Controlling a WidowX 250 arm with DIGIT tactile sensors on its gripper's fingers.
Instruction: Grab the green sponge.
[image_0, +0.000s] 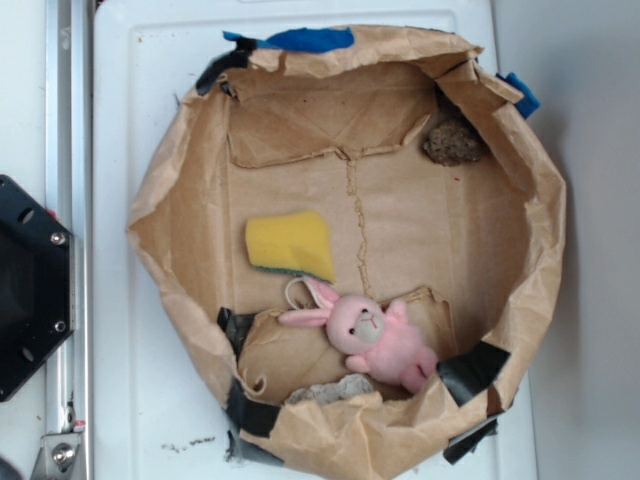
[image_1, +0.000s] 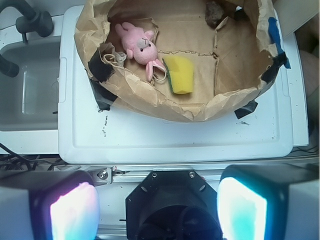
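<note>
matt yellow foam green sponge (image_0: 291, 243) and fuzzy plush pink bunny (image_0: 375, 337) in crumpled brown paper nest (image_0: 540, 250), rough brown lump (image_0: 453, 141) at 1 o'clock.

paper bag tray (image_0: 180, 200) | pink bunny (image_0: 375, 340) lower middle | brown lump (image_0: 452, 142) top-right corner | grey lump (image_0: 330, 390) bottom edge

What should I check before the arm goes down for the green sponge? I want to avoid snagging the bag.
1. Green sponge in plain view, lying flat on the bag floor: ok.
2. Top of sponge uncovered: ok.
3. Pink bunny clear of the sponge: not ok, its ear lies right at the sponge's edge.
4. Gripper open: ok, pads wide apart, nothing between them.
5. Gripper above the sponge: not ok, it sits outside the paper bag wall.
6. Brown lump out of the way: ok, far corner.
</note>
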